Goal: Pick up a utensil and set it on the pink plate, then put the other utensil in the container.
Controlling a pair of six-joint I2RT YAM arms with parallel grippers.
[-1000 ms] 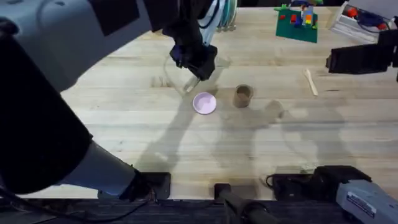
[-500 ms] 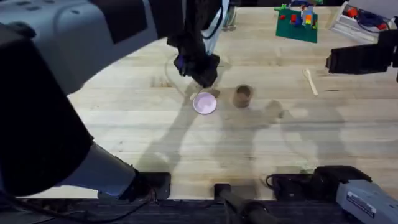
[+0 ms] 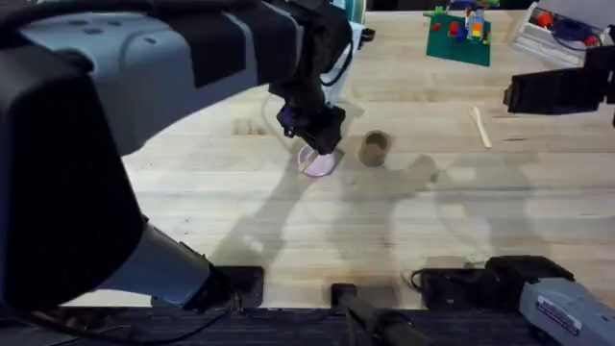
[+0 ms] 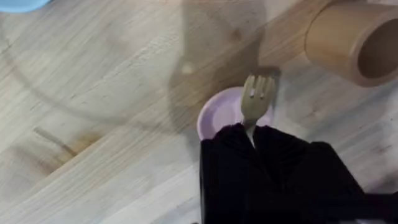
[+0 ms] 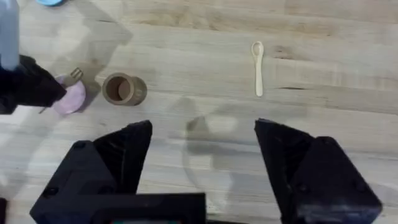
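Observation:
My left gripper (image 3: 317, 139) hovers over the pink plate (image 3: 319, 165), shut on the handle of the wooden fork (image 4: 257, 99). The fork's tines stick out over the plate's (image 4: 221, 115) far rim, toward the brown cylindrical container (image 4: 354, 40). In the overhead view the container (image 3: 375, 147) stands just right of the plate. The wooden spoon (image 3: 479, 126) lies flat on the table at the right. My right gripper (image 5: 202, 143) is open and holds nothing, raised above the table near the spoon (image 5: 258, 67).
A light blue dish (image 4: 22, 5) sits beyond the pink plate. A green baseplate with coloured bricks (image 3: 459, 34) and a white tray (image 3: 562, 29) stand along the far edge. Bare wood lies between container and spoon.
My left gripper has carried the fork toward the near right, from beside the pink plate to directly over it. The right arm and the spoon have stayed put.

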